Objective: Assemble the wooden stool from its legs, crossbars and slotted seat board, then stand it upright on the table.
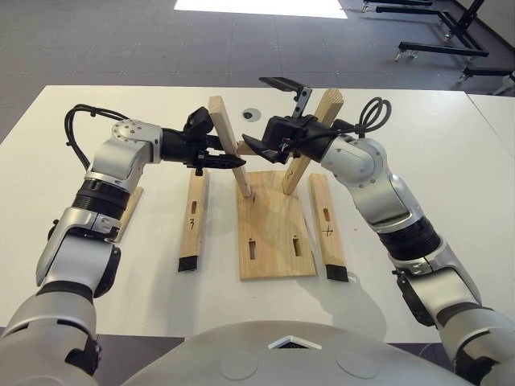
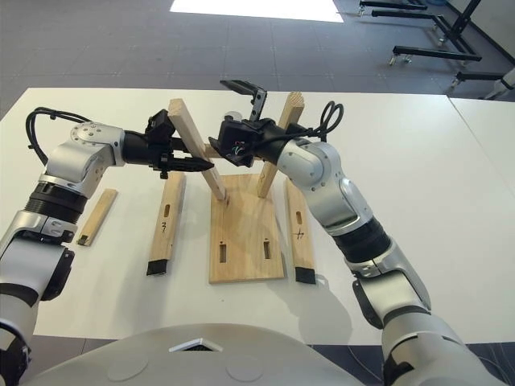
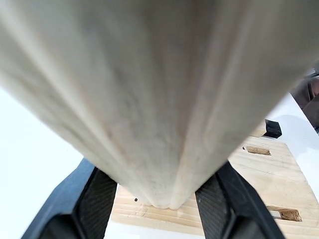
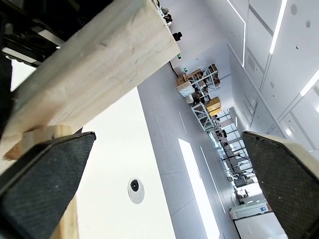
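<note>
The slotted seat board (image 1: 273, 241) lies flat on the white table. Two legs stand tilted in its far slots: the left leg (image 1: 228, 137) and the right leg (image 1: 318, 133). My left gripper (image 1: 233, 161) is shut on the left leg, whose wood (image 3: 149, 99) sits between the black pads (image 3: 97, 199). A short crossbar (image 2: 211, 149) juts from that leg toward the right leg. My right gripper (image 1: 251, 146) is at the crossbar, open, its fingers (image 4: 40, 169) wide apart beside the left leg (image 4: 94, 69).
Two more legs lie flat beside the board, one on its left (image 1: 193, 221) and one on its right (image 1: 328, 229). A loose crossbar (image 2: 96, 215) lies under my left arm. A round grommet (image 1: 253, 115) sits in the table behind the legs.
</note>
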`<state>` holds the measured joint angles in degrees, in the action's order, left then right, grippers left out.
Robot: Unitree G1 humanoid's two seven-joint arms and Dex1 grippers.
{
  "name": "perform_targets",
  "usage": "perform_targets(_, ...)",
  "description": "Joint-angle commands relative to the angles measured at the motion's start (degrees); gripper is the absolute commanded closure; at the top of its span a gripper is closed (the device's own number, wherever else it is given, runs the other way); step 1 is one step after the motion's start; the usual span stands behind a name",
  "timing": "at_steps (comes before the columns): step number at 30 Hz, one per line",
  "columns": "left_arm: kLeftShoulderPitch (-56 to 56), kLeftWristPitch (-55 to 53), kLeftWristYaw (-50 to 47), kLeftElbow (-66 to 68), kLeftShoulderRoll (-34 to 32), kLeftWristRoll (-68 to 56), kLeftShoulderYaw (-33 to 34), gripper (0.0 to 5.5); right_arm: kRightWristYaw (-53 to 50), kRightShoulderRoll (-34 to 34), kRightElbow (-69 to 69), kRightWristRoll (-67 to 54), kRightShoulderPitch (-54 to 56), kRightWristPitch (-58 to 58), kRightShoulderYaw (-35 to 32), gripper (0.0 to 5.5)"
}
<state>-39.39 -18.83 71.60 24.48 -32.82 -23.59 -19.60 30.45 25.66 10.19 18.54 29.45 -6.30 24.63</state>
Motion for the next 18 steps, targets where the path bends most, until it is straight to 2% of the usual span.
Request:
perform_targets(1, 5.81, -3.77, -1.27, -0.14, -2.58, 7.76, -4.13, 3.37, 7.48, 1.97, -2.67, 1.73, -5.11, -4.6, 5.31, 0.11)
perform_targets(18, 5.02, -4.44, -1.32, -0.08, -2.75, 8.29, -4.88, 3.37, 11.43, 3.61, -4.83, 4.08, -4.73, -2.91, 9.63, 0.11)
